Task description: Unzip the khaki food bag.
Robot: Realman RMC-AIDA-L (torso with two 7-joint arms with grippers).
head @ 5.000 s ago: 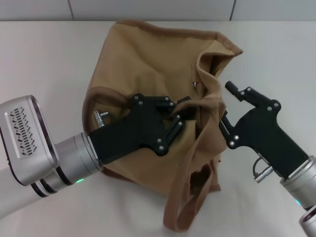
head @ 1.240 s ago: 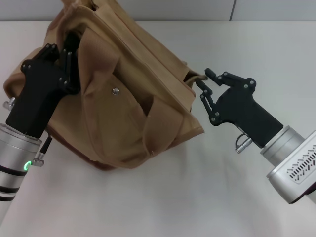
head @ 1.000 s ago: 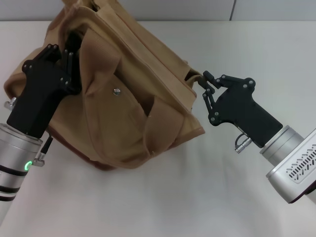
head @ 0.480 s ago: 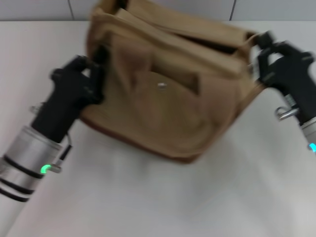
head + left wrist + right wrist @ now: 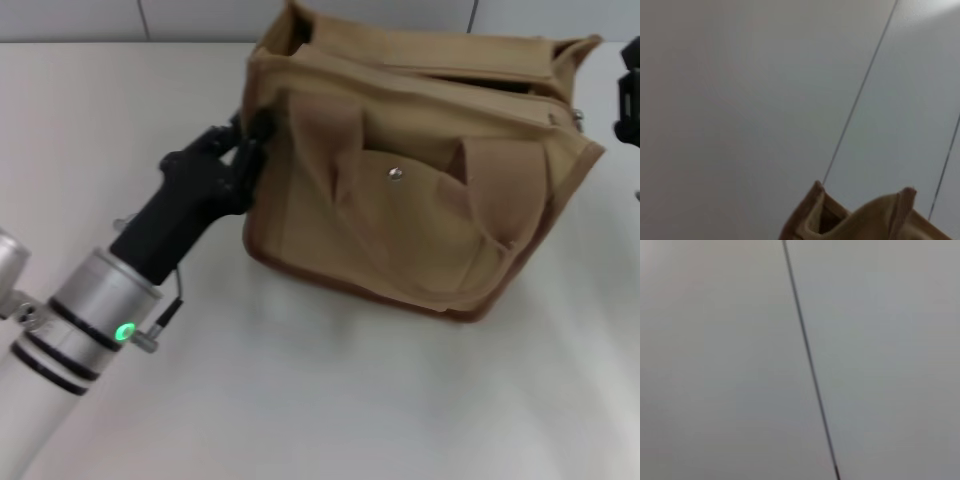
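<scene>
The khaki food bag (image 5: 420, 220) stands upright at the back of the white table, with its front pocket and metal snap (image 5: 396, 174) facing me. Its two wide strap handles (image 5: 325, 140) hang down the front. A dark gap runs along its top (image 5: 470, 78). My left gripper (image 5: 248, 150) is shut on the bag's left end, near the upper corner. Only a black piece of my right gripper (image 5: 630, 100) shows, at the right border just past the bag's right end. The left wrist view shows a corner of the bag (image 5: 865, 220) against the wall.
The white table (image 5: 330, 400) stretches in front of the bag. A grey tiled wall (image 5: 70, 18) runs along the back edge. The right wrist view shows only the wall with one seam (image 5: 810, 365).
The bag has swung to the right and now stands square with its front toward me. My left gripper moved right with it. My right gripper has drawn off to the right border.
</scene>
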